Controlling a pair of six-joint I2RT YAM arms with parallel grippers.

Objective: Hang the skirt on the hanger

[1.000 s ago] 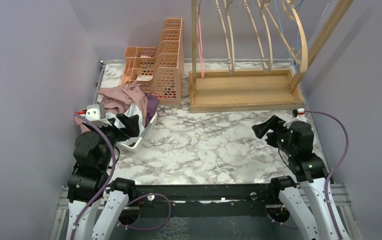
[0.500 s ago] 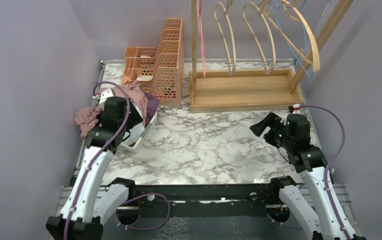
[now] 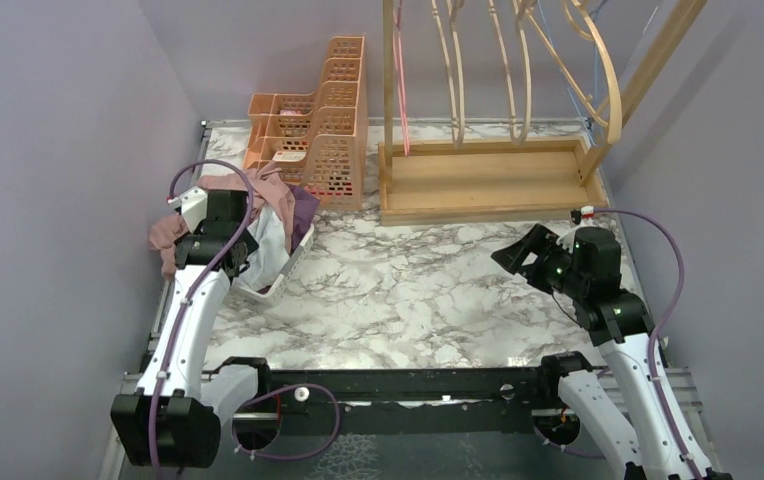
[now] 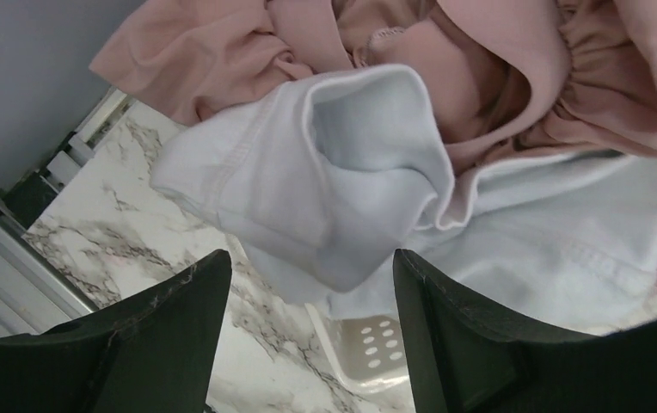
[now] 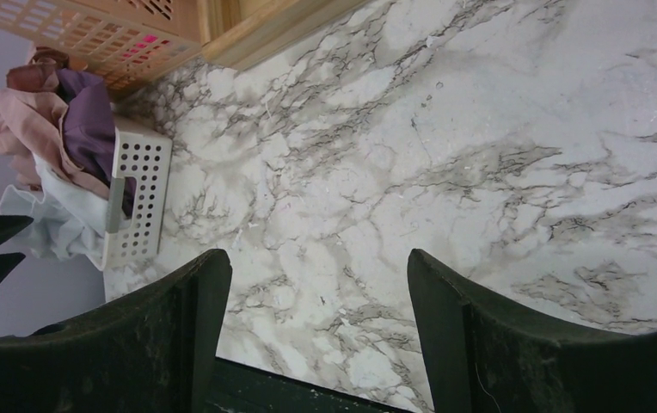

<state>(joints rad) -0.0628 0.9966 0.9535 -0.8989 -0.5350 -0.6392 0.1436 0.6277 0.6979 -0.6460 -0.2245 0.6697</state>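
Observation:
A heap of clothes fills the white basket (image 3: pixel 293 262) at the table's left: a pink garment (image 3: pixel 248 190) with a gathered waistband (image 4: pixel 583 52), a purple one (image 3: pixel 303 208) and a pale blue one (image 4: pixel 334 172). I cannot tell which of them is the skirt. Bent-wood hangers (image 3: pixel 518 70) hang on the wooden rack (image 3: pixel 488 180) at the back. My left gripper (image 4: pixel 310 258) hovers open just over the pale blue cloth at the basket's edge (image 4: pixel 368 344), gripping nothing. Over bare marble at the right, my right gripper (image 5: pixel 316 258) stands open and empty.
Stacked orange baskets (image 3: pixel 318 130) stand behind the white basket (image 5: pixel 140 198), beside the rack's left post. A pink hanger (image 3: pixel 398 80) hangs at that post. Purple walls close in on both sides. Marble tabletop (image 3: pixel 408 290) lies between the arms.
My left arm has come down lower over the clothes basket, its jaws narrowing a little. The right gripper has drifted slightly left. The hangers are swinging.

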